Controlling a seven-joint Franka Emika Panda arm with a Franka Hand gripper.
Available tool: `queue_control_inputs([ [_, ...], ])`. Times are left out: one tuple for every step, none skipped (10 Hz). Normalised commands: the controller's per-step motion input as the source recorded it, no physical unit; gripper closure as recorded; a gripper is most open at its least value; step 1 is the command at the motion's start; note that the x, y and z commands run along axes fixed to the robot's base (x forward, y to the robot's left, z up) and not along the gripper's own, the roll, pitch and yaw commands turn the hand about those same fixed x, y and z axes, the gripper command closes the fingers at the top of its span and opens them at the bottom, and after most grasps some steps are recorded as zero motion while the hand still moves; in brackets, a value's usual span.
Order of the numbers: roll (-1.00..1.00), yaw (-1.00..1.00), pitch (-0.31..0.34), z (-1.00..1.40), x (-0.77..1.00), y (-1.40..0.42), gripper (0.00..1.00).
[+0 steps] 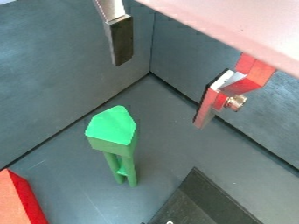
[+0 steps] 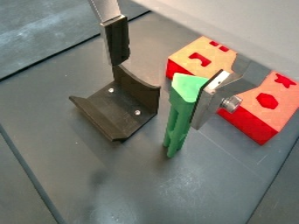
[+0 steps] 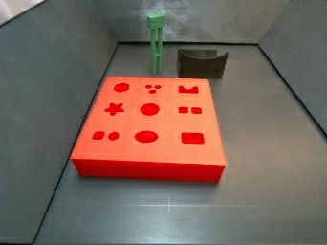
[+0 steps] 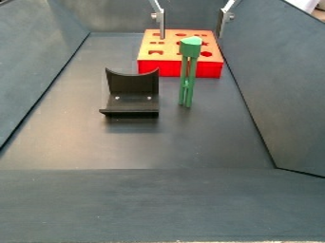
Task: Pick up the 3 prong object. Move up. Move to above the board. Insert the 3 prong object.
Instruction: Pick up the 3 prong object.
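Note:
The 3 prong object point(image 4: 188, 71) is a tall green post with a wider blocky top. It stands upright on the floor between the red board point(image 4: 162, 49) and the dark grey curved holder point(image 4: 131, 93). It shows in both wrist views point(image 1: 114, 131) point(image 2: 177, 114) and in a side view point(image 3: 155, 43). My gripper point(image 4: 193, 13) is open and empty, above the post. Its silver fingers point(image 2: 114, 44) point(image 1: 216, 101) are spread wide to either side of the post's top. The board point(image 3: 149, 124) lies flat with shaped cutouts in its top.
The curved holder point(image 3: 202, 63) point(image 2: 122, 105) stands close beside the post. Grey walls enclose the floor on the sides and back. A corner of the board point(image 1: 14, 201) shows near the post in a wrist view.

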Motion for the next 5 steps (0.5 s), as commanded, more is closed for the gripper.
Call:
queue_control_inputs([
  [-0.12, 0.04, -0.009, -0.06, -0.11, 0.0, 0.0],
  [-0.16, 0.01, -0.05, -0.09, 0.0, -0.06, 0.0],
  [-0.03, 0.09, 0.0, -0.13, 0.0, -0.41, 0.0],
  [0.03, 0.3, 0.0, -0.19, -0.1, -0.59, 0.0],
  [0.0, 0.7, 0.0, -0.29, 0.0, -0.45, 0.0],
])
